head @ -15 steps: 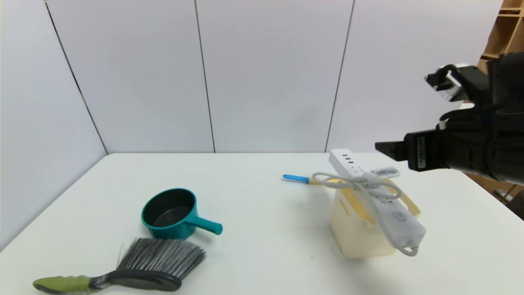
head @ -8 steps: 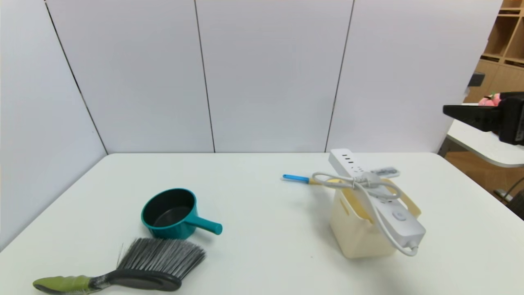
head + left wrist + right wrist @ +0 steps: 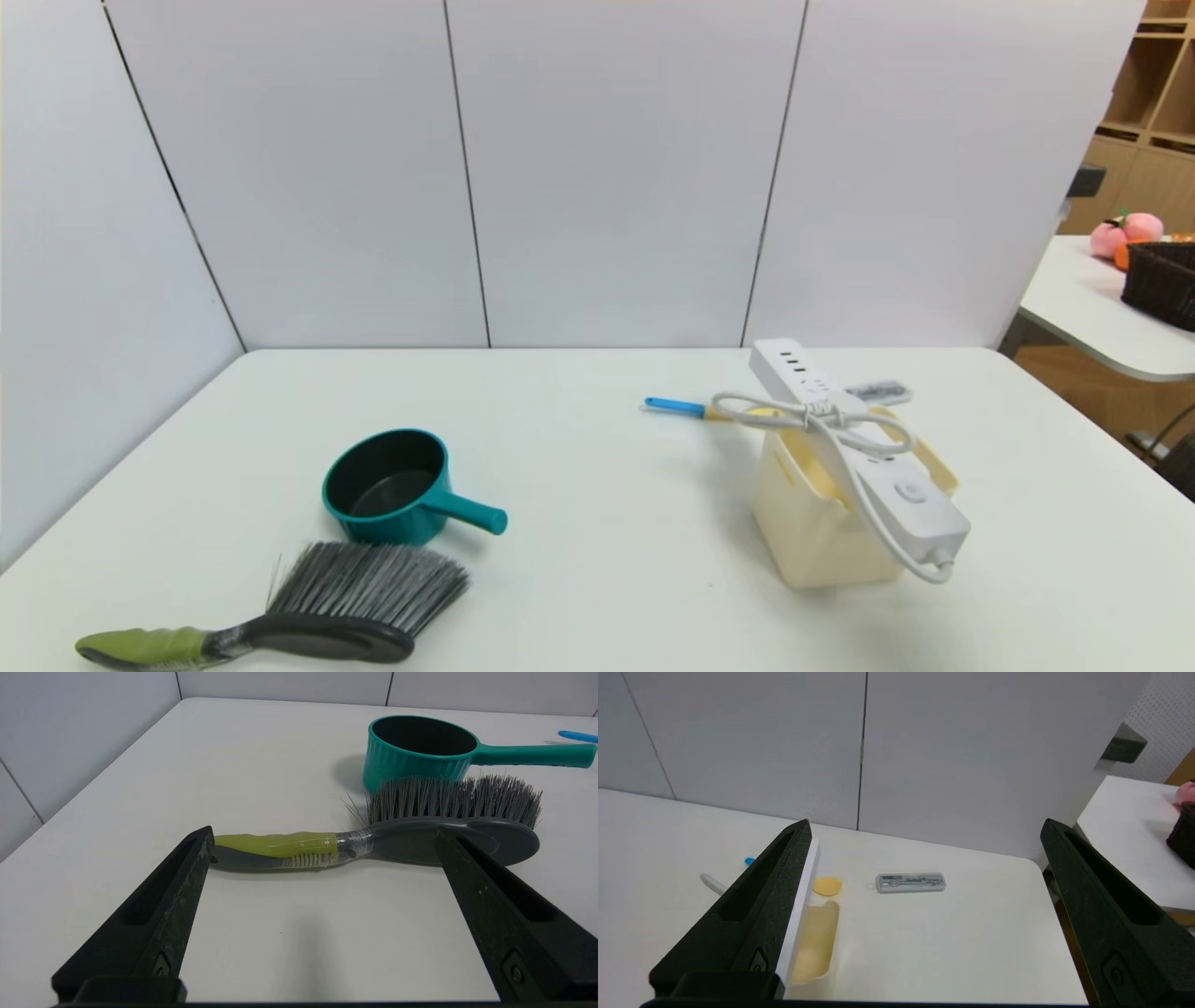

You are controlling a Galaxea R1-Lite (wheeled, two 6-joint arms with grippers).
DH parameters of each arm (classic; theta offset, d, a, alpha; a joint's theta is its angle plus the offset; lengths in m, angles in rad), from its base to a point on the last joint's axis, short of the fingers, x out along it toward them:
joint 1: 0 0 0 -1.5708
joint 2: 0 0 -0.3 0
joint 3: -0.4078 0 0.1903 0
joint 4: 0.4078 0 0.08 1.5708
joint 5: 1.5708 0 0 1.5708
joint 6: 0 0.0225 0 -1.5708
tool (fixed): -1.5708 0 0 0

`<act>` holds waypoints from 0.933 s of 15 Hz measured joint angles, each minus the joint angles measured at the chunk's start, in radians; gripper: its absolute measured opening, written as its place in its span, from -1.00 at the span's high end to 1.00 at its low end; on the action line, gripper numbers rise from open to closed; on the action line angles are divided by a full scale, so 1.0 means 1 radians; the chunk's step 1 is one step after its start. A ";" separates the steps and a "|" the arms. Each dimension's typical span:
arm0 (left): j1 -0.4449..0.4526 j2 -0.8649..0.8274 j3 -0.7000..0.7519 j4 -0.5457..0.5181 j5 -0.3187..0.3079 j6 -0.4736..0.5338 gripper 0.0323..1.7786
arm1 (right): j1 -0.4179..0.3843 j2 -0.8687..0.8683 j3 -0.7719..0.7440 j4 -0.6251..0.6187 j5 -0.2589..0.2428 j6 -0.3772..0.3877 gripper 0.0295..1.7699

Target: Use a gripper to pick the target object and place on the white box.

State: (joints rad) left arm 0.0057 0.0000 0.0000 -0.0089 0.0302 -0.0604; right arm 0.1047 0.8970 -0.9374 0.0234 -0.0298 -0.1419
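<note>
Target object: power strip [image 3: 854, 448], lying diagonally across the rim of the white box [image 3: 812, 532], far end near the wall, button end overhanging the near-right corner; tied cord [image 3: 810, 416] looped over the middle, one strand hanging below the overhanging end.
Placement status: judged complete; strip borne by the box rim alone, clear of both grippers.
Stability: overhang at the near end judged the weak point; any knock to the hanging cord likely to tip the strip off the rim.
Right gripper [image 3: 924, 828]: raised above the right side of the tabletop [image 3: 597, 448], out of the head view; fingers spread wide, holding nothing; box and strip edge visible below beside one finger [image 3: 752, 919].
Step in hand: retreat of the right arm, judged from the height and the empty fingers.
Good practice: retreat upward and away to the right, fingers kept apart, path kept clear of the cord loop and of the small grey case [image 3: 911, 882] beyond the box.
Left gripper [image 3: 322, 833]: parked low over the near-left tabletop, fingers wide apart and empty, brush [image 3: 373, 835] lying just ahead, teal pot [image 3: 420, 751] behind the bristles.
Left-arm note: no motion called for; best left idle.
Other items: blue-handled tool [image 3: 677, 406] lying left of the box, well apart from the retreat path.
</note>
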 joint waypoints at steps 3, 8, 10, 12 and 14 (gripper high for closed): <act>0.001 0.000 0.000 0.000 0.000 0.000 -0.90 | -0.036 -0.126 0.051 -0.010 0.065 -0.001 -0.91; 0.000 0.000 0.000 0.000 0.000 0.000 -0.90 | -0.089 -0.319 0.122 -0.009 0.107 0.005 -0.91; 0.000 0.000 0.000 0.000 0.000 0.000 -0.90 | -0.111 -0.397 0.149 -0.003 0.138 0.014 -0.91; 0.000 0.000 0.000 0.000 0.000 0.000 -0.90 | -0.128 -0.480 0.187 0.000 0.150 0.025 -0.91; 0.000 0.000 0.000 0.000 0.000 0.000 -0.90 | -0.137 -0.564 0.245 -0.003 0.152 0.027 -0.91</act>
State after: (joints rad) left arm 0.0062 0.0000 0.0000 -0.0089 0.0306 -0.0606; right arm -0.0326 0.3328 -0.6921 0.0202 0.1221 -0.1149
